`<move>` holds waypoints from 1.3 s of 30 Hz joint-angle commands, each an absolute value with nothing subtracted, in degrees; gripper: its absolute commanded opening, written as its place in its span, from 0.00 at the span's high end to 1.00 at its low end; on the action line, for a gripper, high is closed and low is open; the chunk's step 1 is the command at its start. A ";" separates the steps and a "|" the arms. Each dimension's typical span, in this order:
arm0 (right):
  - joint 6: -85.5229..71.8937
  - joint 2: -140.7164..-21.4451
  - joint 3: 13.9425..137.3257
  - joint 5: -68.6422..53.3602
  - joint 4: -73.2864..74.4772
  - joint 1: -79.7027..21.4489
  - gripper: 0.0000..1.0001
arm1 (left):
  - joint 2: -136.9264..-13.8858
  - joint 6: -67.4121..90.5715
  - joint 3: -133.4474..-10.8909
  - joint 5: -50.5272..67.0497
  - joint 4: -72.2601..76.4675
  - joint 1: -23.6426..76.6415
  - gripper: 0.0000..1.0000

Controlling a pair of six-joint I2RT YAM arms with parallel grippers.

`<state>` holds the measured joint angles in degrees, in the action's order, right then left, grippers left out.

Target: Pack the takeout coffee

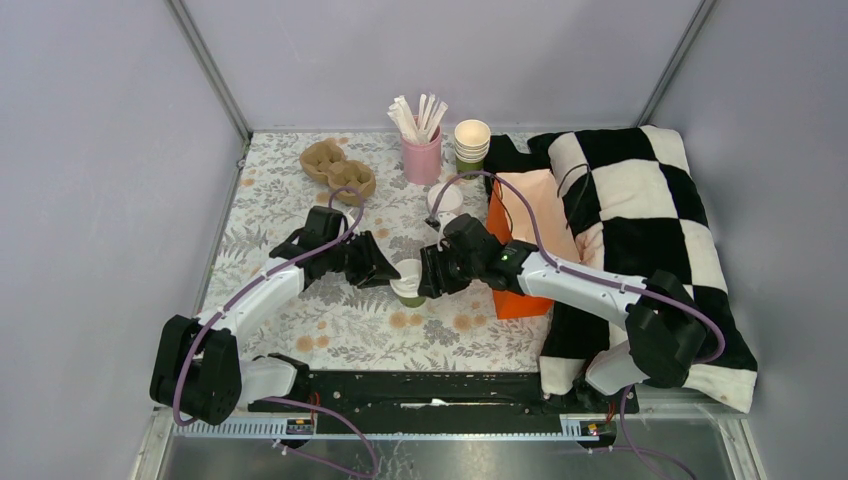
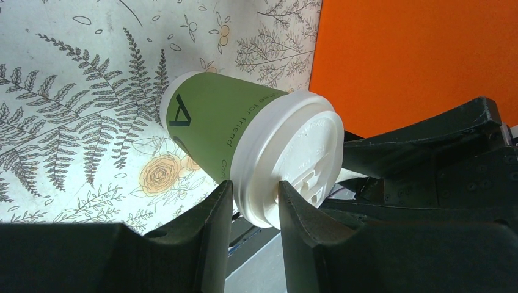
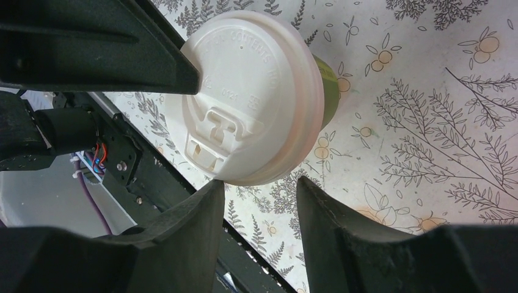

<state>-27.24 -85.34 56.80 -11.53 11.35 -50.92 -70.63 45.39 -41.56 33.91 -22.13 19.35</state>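
Coffee cup stands upright on the flower-printed counter, mid-front, with a white lid on top, just left of the orange bag. From above, both arms meet at it: left tool comes in from the left, right tool from the right, and their dark bulk hides how each one meets the cup. The wrist cameras fill that in. Left wrist view: the left tool's two fingers straddle the lid's rim, one against the green side under the rim and the other lying on the lid's top, so it is pinching the lidded cup at its edge. This view alone shows the green wall's dark lettering and dark mark. Right wrist view: looks almost straight down on the lid, showing its raised sip tab and embossed text, with only a sliver of green past the far edge. The right tool's fingers stand apart with the lid's near edge at the mouth of the gap. The right tool is about half open. A finger of the left tool crosses the top left, its tip on the lid. Only the overhead view shows the back of the counter: a pink cup of white sticks, a stack of cups and a brown cardboard carrier, with a black-and-white checked cloth at right.
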 commanded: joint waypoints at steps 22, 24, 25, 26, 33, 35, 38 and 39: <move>-25.87 -78.90 49.92 -11.34 4.80 -51.80 0.35 | -71.52 45.79 -43.05 30.39 -22.43 20.21 0.64; -26.16 -79.11 49.91 -11.45 2.65 -52.17 0.28 | -71.85 45.70 -43.15 30.48 -22.43 20.21 0.64; -26.38 -79.55 50.33 -11.55 2.00 -52.29 0.26 | -71.97 45.78 -43.08 30.50 -22.34 20.21 0.64; -26.68 -79.88 50.60 -11.21 1.17 -52.53 0.25 | -71.96 45.79 -43.07 30.50 -22.27 20.17 0.64; -29.30 -81.28 50.70 -4.78 -3.15 -53.28 0.33 | -72.44 45.40 -43.40 30.70 -22.25 20.20 0.64; -29.71 -81.49 50.52 -4.62 -3.92 -53.28 0.36 | -72.42 45.31 -43.31 30.76 -22.38 20.17 0.64; -29.55 -82.20 51.11 -3.45 -3.20 -53.59 0.39 | -72.51 45.18 -43.24 31.01 -22.40 20.21 0.64; -29.56 -82.33 51.22 -3.21 -3.14 -53.61 0.40 | -72.50 45.11 -43.24 30.95 -22.53 20.21 0.64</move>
